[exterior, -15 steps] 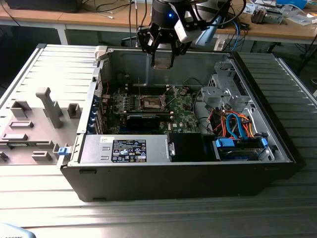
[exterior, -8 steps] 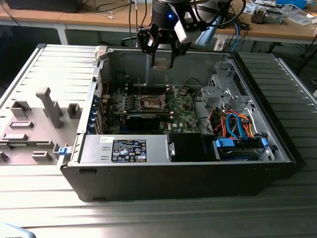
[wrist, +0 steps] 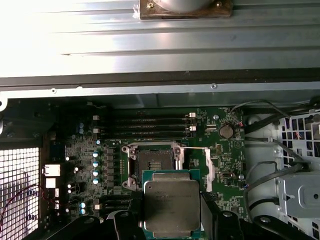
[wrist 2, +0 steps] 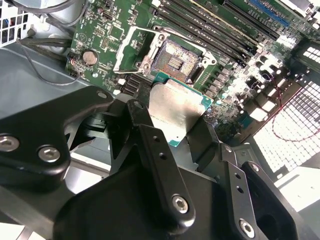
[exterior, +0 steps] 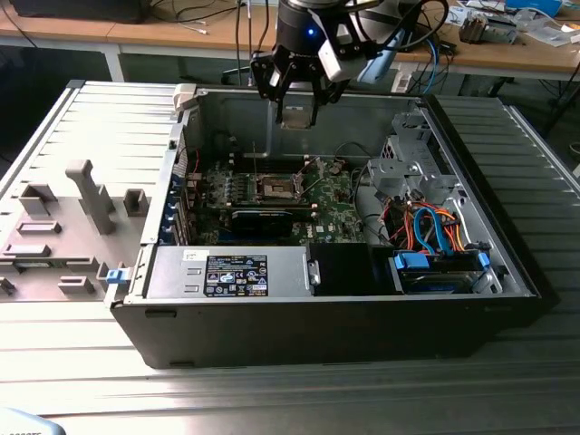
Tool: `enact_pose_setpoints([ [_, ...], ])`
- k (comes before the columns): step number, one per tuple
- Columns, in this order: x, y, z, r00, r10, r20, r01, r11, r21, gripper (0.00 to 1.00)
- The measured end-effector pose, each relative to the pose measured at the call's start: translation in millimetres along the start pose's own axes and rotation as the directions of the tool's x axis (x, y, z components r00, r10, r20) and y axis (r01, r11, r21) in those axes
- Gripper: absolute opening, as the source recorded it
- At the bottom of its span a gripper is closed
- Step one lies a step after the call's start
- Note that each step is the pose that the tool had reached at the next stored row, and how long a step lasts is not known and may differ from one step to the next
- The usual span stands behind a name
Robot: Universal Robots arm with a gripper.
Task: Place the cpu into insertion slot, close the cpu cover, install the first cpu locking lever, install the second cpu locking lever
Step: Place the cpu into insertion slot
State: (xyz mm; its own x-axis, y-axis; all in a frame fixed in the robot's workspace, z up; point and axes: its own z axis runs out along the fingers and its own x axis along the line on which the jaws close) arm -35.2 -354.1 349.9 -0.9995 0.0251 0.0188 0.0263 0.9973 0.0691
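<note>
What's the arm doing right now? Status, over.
Gripper shut on the cpu, held high above the green board. Insertion slot empty, cpu cover flipped open. Nothing seen between chip and slot.

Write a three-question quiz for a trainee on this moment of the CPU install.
1. True or false: the cpu already sits in the insertion slot.
2. Pick one. The cpu cover is: A) shut over the slot; B) swung open beside the slot; C) lying outside the case.
3. Fill in: the gripper is shut on the ____.

Key: 1 false, it is held above the board; 2 B; 3 cpu.
</note>
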Motion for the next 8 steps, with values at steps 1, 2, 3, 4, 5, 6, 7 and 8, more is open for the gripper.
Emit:
enact_pose_setpoints([
  [1,0.1,-0.1,0.8,1.0000,0.000,0.0000,0.000,1.0000,0.0000,0.54],
  [2,0.5,-0.1,1.5,1.0000,0.000,0.0000,0.000,1.0000,0.0000,0.54],
  [3,0.5,-0.1,1.6,1.0000,0.000,0.0000,0.000,1.0000,0.0000,0.54],
  [4,0.5,-0.2,1.8,1.0000,0.000,0.0001,0.000,1.0000,-0.0001,0.54],
  [5,0.5,-0.2,2.0,1.0000,0.000,0.0000,0.000,1.0000,-0.0001,0.54],
  [6,0.5,-0.2,2.3,1.0000,0.000,0.0001,0.000,1.0000,-0.0001,0.54],
  [7,0.6,-0.2,2.5,1.0000,0.000,0.0000,0.000,1.0000,-0.0001,0.54],
  [8,0.6,-0.2,2.8,1.0000,0.000,0.0000,0.000,1.0000,-0.0001,0.54],
])
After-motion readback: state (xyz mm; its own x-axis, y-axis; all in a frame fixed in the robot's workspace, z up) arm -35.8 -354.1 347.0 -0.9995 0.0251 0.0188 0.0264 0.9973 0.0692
